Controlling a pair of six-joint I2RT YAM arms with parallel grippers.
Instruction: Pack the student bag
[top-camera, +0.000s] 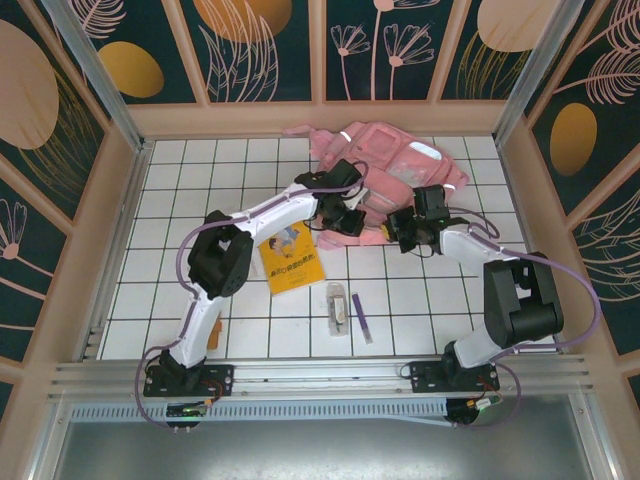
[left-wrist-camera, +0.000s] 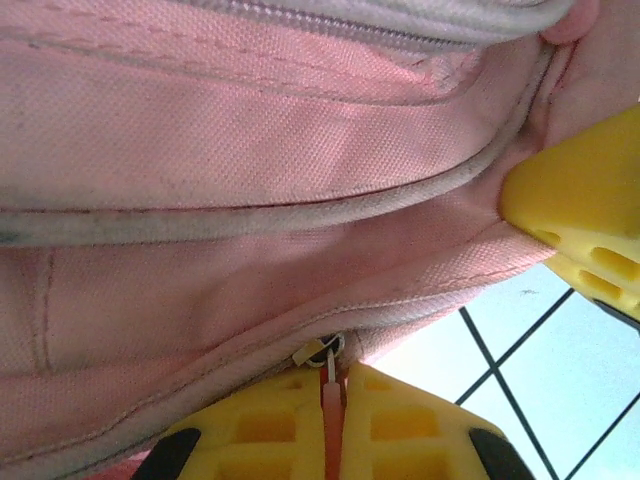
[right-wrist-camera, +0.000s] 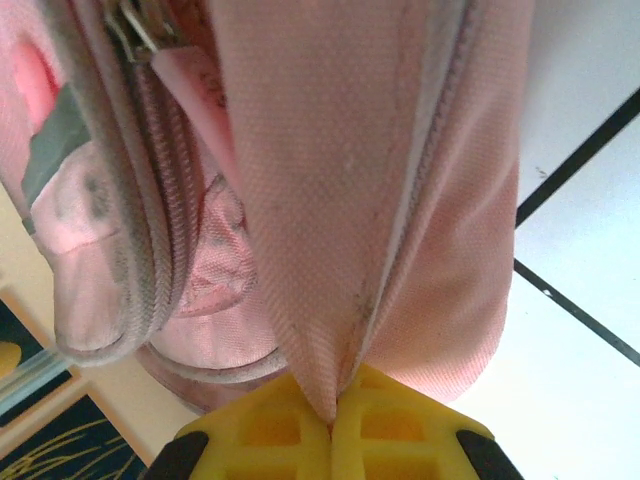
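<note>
student bag (top-camera: 400, 160): far edge of tabletop (top-camera: 200, 200), toward right corner | left claw (left-wrist-camera: 331, 390): clenched on zip pull (left-wrist-camera: 322, 352) | right claw (right-wrist-camera: 333, 405): clenched on fabric fold (right-wrist-camera: 330, 300) | handling: probably soft, limp, light; better taken at pull or seams

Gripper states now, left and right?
Left gripper: closed on the zipper pull of the student bag.
Right gripper: closed on a fold of the student bag.

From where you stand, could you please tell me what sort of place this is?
Probably a robot test booth: a white tiled table, floral wall panels around it, and an aluminium rail carrying the arms.
</note>
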